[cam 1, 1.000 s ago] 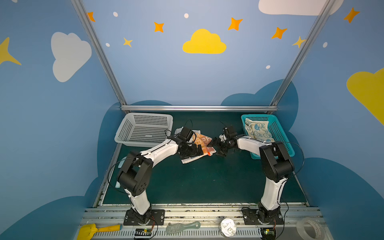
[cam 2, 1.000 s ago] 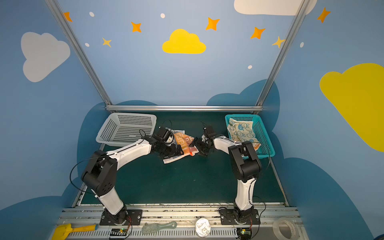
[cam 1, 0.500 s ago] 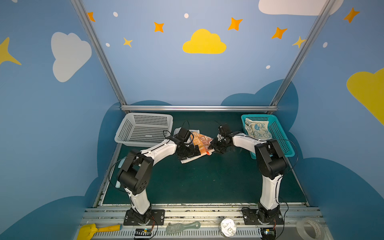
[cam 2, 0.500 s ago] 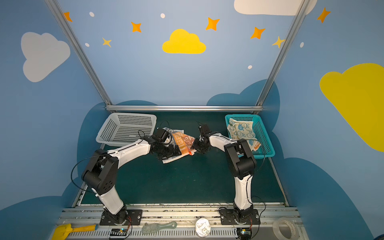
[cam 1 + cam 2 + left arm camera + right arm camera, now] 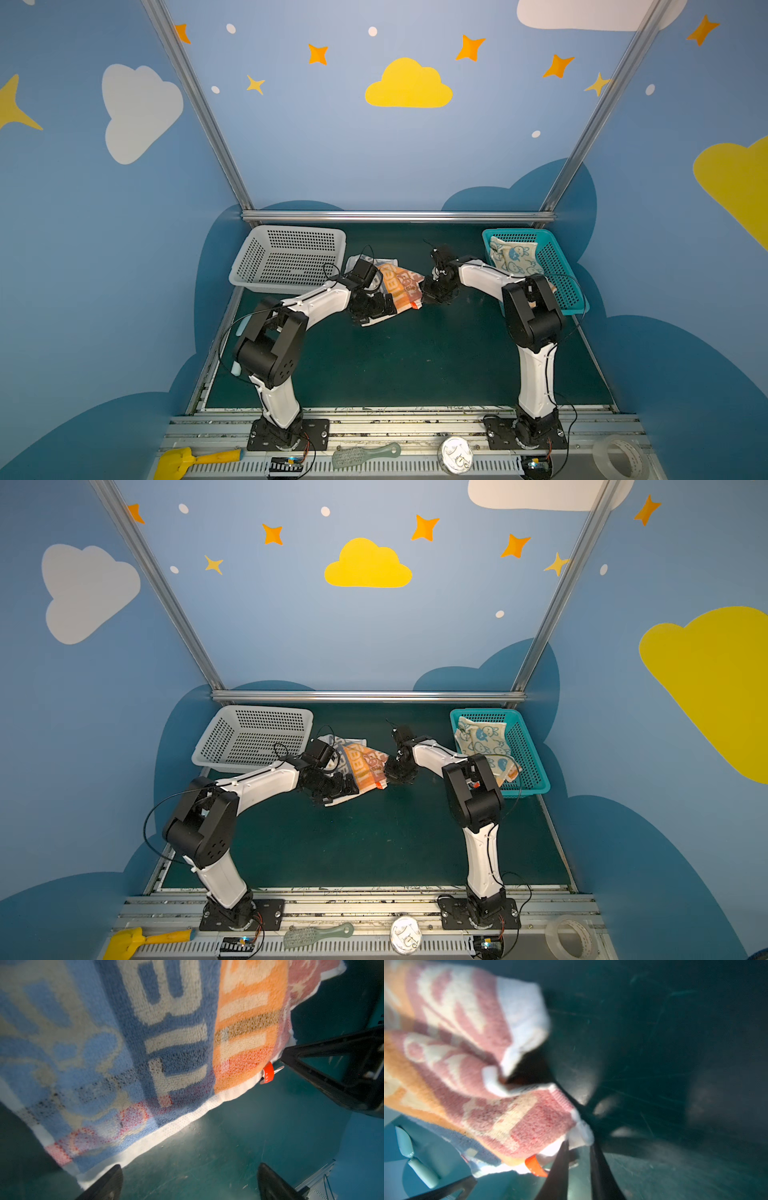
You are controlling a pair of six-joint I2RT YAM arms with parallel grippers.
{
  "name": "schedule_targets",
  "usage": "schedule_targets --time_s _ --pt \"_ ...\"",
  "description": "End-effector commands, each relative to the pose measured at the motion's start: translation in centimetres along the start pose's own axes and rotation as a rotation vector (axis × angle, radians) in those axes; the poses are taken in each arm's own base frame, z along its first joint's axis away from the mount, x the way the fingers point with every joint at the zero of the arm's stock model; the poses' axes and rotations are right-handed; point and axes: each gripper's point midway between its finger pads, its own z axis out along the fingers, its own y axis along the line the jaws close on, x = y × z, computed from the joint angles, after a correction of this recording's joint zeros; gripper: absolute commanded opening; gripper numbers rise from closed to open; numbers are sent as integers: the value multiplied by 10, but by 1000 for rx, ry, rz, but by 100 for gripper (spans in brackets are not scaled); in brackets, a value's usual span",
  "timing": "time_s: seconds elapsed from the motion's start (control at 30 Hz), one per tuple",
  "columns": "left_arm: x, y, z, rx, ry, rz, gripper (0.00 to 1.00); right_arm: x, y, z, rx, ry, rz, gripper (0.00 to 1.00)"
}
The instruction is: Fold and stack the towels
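Note:
A striped towel [image 5: 400, 281] [image 5: 365, 763] in blue, orange and cream with big letters lies rumpled at the back middle of the green table. My right gripper [image 5: 428, 289] [image 5: 580, 1147] is at the towel's right edge, its jaws shut on the white corner next to the orange tag [image 5: 534, 1165]. The left gripper [image 5: 373, 309] [image 5: 190, 1177] hovers open over the towel's near left edge, nothing between its fingertips [image 5: 112, 1178]. A second towel [image 5: 513, 257] [image 5: 482, 742], cream with blue rabbits, lies crumpled in the teal basket [image 5: 561, 282].
A white perforated basket [image 5: 286, 257] [image 5: 253, 737] stands at the back left, close to my left arm. On the front rail lie a yellow scoop [image 5: 187, 459], a green brush [image 5: 365, 453], a round tin [image 5: 456, 455] and a tape roll [image 5: 619, 457].
My right gripper lowered to the striped towel's corner and closed its jaws on it. The left gripper stayed open, almost in place.

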Motion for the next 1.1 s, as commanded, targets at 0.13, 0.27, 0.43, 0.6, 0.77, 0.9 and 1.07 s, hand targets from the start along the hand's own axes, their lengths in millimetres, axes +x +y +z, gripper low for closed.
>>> schedule_targets --time_s 0.13,0.27,0.43,0.6,0.77,0.9,1.07 --pt "2 15 6 -6 33 -20 100 15 -35 32 167 70 -48 0" --pt "0 21 4 -13 28 -26 100 11 -30 22 167 60 -90 0" --pt "-4 21 -3 -20 13 -7 100 8 -24 -1 178 19 -150 0" --pt "-6 13 -17 -13 -13 20 100 7 -17 -26 162 -20 -197 0" --pt "5 29 -25 -133 4 65 100 7 -9 -39 147 -33 -220 0" --pt "17 38 -25 -185 30 81 99 9 -3 -41 131 -30 -226 0" --pt "24 54 -15 -284 62 101 96 11 2 -38 117 -24 -235 0"
